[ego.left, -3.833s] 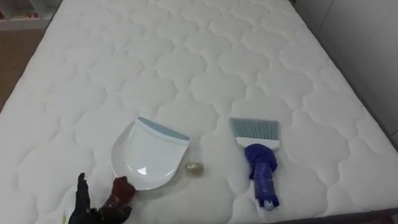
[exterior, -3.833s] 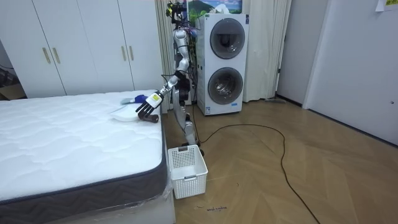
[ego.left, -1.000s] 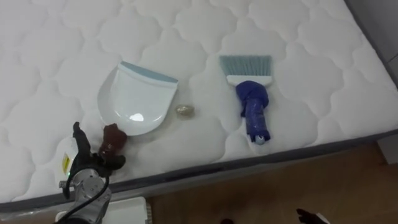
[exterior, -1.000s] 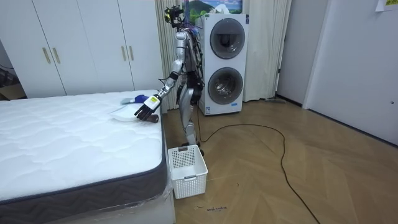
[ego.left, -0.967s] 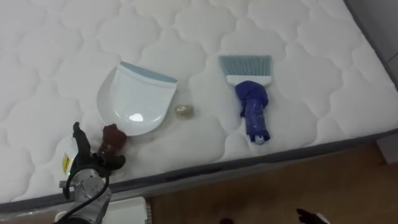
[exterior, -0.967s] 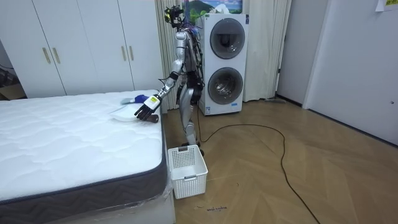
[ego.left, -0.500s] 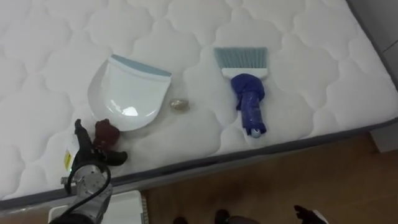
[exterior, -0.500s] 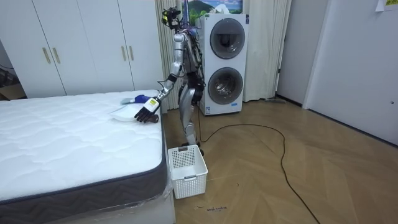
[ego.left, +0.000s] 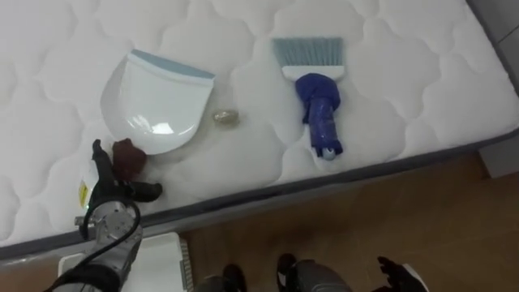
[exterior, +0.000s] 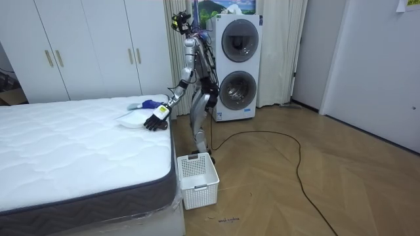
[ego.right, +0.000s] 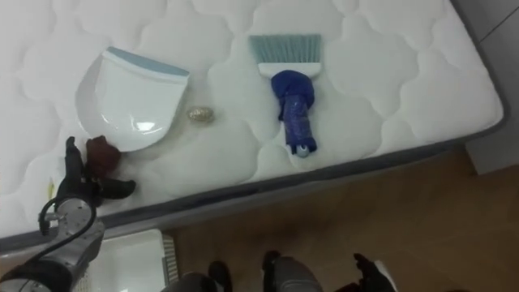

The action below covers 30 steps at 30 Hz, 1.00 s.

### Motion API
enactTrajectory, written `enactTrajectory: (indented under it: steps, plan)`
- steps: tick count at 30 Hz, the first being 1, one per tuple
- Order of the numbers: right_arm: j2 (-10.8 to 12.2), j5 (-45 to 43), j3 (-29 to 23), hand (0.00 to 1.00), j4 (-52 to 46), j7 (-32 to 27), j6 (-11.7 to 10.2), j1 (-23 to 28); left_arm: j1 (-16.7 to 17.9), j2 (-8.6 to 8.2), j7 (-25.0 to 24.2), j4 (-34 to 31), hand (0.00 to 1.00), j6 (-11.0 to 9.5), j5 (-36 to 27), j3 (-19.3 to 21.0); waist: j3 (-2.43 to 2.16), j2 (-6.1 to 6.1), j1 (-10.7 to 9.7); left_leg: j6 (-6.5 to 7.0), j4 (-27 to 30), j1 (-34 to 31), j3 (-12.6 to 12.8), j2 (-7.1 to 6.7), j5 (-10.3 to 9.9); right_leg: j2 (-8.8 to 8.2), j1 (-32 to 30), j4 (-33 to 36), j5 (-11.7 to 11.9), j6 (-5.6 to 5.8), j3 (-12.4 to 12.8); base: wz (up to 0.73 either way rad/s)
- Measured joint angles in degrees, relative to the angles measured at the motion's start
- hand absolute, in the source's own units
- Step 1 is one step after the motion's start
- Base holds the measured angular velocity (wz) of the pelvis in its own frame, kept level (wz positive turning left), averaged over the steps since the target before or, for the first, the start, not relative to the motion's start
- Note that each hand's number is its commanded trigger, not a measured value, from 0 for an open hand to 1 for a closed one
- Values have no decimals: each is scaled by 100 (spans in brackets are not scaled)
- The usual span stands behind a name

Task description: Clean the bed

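Observation:
A white dustpan (ego.left: 154, 101) with a dark red handle (ego.left: 127, 156) lies on the white quilted mattress (ego.left: 381, 97) near its edge. A small pale scrap (ego.left: 225, 117) sits just right of the pan's mouth. Further right lies a hand brush (ego.left: 320, 113) with a blue handle and pale blue bristles (ego.left: 306, 50) pointing away from me. My left hand (ego.left: 109, 195) hovers at the mattress edge right beside the red handle, fingers straight, thumb out to the right, holding nothing. In the room view the left hand (exterior: 155, 121) hangs over the bed's corner. My right hand (ego.left: 397, 276) shows low, above the floor.
A white slatted basket (exterior: 197, 178) stands on the wooden floor at the bed's corner, its rim (ego.left: 154, 259) below my left hand. Two stacked washing machines (exterior: 237, 65) stand behind me. The mattress's grey edge (ego.left: 389, 166) runs across the eye views.
The eye view has tipped down, so more floor and less mattress show. In the room view I lean further forward by the bed. My left hand stays beside the dustpan's handle.

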Motion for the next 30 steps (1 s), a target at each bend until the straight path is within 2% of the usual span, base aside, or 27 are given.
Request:
enactTrajectory:
  steps: [2,4,5,7,8,10,13,15,17,24,30]
  plan:
    - [-8,-1,1,0,1,-16,30,19,-60,13,3,83,0,2,-2,0,24,36,5,-7,79,-62,5,13,-20,-5,-67,85,-27,-19,0,0]
    - [-9,-11,2,0,2,-31,61,20,-77,37,-4,129,0,17,3,-2,25,41,6,-15,110,-108,43,18,-24,-11,-156,168,-47,-36,36,-6]
    - [-9,-11,9,0,4,-48,84,26,-81,43,-17,129,15,59,9,-4,25,41,6,-22,138,-148,69,23,-27,-10,-223,228,-58,-48,68,-7]
    - [-5,-19,9,0,7,-48,136,28,-81,45,-40,148,59,125,18,-12,26,46,-3,-39,185,-191,71,38,-36,-1,-268,273,-72,-66,73,-2]
    - [-5,-39,16,0,0,-49,175,28,-86,68,-59,172,86,141,12,-54,25,44,-11,-56,232,-230,70,45,-48,1,-308,329,-89,-89,75,0]
    - [-19,-44,58,0,-9,-59,230,24,-139,137,-131,274,100,208,7,-228,25,42,-24,-73,305,-308,71,49,-61,-8,-390,429,-124,-112,79,0]
    - [-20,-115,96,0,-22,-60,319,7,-249,268,-159,356,100,324,6,-342,24,39,-34,-93,455,-411,70,46,-107,-41,-512,640,-210,-147,83,4]
    - [-25,-275,129,0,-44,-62,405,-2,-370,430,-166,429,100,391,-26,-341,24,35,-38,-98,465,-441,85,26,-104,-75,-579,714,-232,-170,91,4]
    - [-36,-347,185,0,-96,-63,463,-4,-458,472,-219,493,100,482,-61,-344,22,37,-38,-101,461,-440,85,6,-102,-95,-593,745,-246,-174,95,4]
    - [-38,-199,255,0,-224,-231,548,-3,-488,420,-255,548,100,687,-517,-408,19,30,-59,-93,460,-451,83,-4,-105,-103,-597,727,-247,-160,97,0]
    - [-38,89,444,0,-244,-367,557,-2,-500,359,-270,601,100,755,-617,-593,16,36,-57,-75,466,-448,83,-5,-117,-104,-589,719,-248,-148,95,0]
